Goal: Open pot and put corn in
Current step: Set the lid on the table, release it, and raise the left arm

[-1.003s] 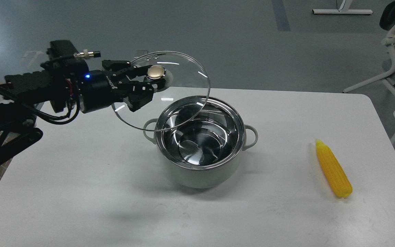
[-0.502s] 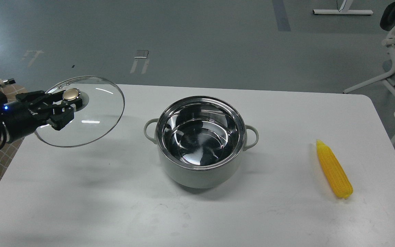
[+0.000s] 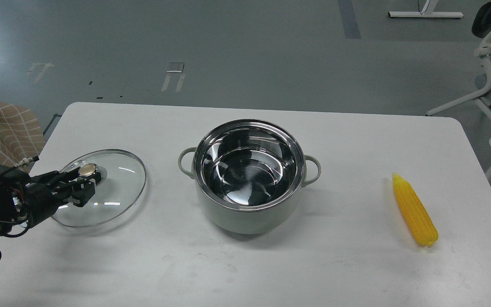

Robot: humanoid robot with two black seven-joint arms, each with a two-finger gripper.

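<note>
Half the task reads as done, judged from the present layout. Pot (image 3: 249,177) sits mid-table, uncovered, steel interior empty, both loop handles visible. Lid (image 3: 100,187) is well left of the pot, low near the left edge of the table (image 3: 245,264); whether its rim already rests on the surface or hangs just above it cannot be told from this view, though the shadow under it is tight.

Left gripper (image 3: 84,181): fingers clamped on the gold knob (image 3: 88,169) of the lid, one finger either side. No release yet.

Right gripper: not in view. No arm enters from the right side.

Corn (image 3: 414,209) lies flat on the table well right of the pot, tip pointing away from the robot, butt end nearer. Untouched; nothing near it.

Done: pot opened, lid carried clear of the opening.
Left: let go of the knob once the lid is settled; bring an arm to the corn; grasp, lift, carry over the rim, drop in.

Judgement: corn sits on the right, so the right arm looks the natural choice. Cob is about as long as the pot is wide, so it may need tilting to go in cleanly. Glossy, tapered body could slip in a two-finger pinch; a grasp across the thicker middle seems safer.
</note>
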